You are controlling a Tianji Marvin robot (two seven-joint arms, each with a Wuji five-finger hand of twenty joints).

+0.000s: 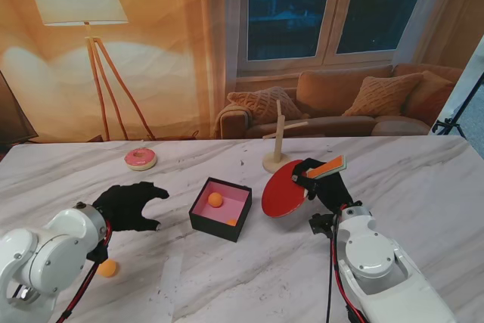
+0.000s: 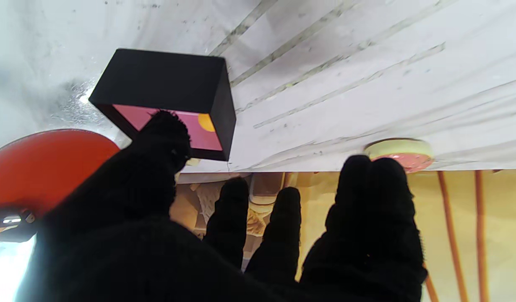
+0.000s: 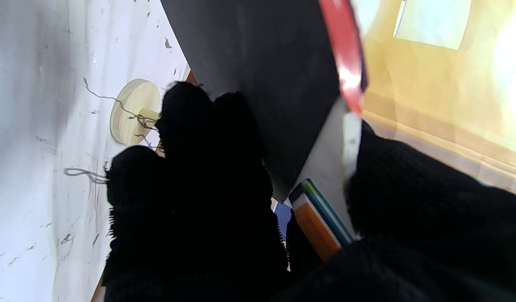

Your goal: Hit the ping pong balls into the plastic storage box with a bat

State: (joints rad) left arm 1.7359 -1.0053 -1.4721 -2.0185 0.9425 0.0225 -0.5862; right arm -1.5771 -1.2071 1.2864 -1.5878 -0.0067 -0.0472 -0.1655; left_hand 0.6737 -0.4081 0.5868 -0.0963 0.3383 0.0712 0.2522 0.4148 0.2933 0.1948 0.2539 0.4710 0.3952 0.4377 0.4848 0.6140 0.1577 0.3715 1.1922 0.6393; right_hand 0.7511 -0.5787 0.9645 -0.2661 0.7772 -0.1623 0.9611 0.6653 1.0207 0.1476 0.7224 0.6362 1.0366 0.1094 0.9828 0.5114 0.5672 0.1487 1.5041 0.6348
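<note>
Nearest to me, at the left: one orange ping pong ball [image 1: 107, 268] on the marble surface [image 1: 423, 187], just beside the left forearm.

Left robot hand [image 1: 130, 206], black-gloved, palm down over the surface, left of the box. Fingers [image 2: 373, 197] spread and lightly curled, nothing in them; thumb apart.

Right robot hand [image 1: 321, 183] wrapped around the handle of the ping pong bat [image 1: 286, 189]. Red blade slants down toward the left, its lower edge near the surface and just right of the box; contact with the surface unclear. Right wrist view shows the fingers [image 3: 199, 138] curled against the bat's black face, the orange-striped handle between fingers and thumb.

Centre: black plastic storage box [image 1: 220, 208], pink inside, open top. One orange ball [image 1: 215, 200] lies in it; a second orange shape [image 1: 231, 222] sits at the near inner corner, probably another ball.

Farther: pink-iced doughnut [image 1: 141, 159] to the left; small wooden stand [image 1: 277, 141] with a round base, behind the bat.
</note>
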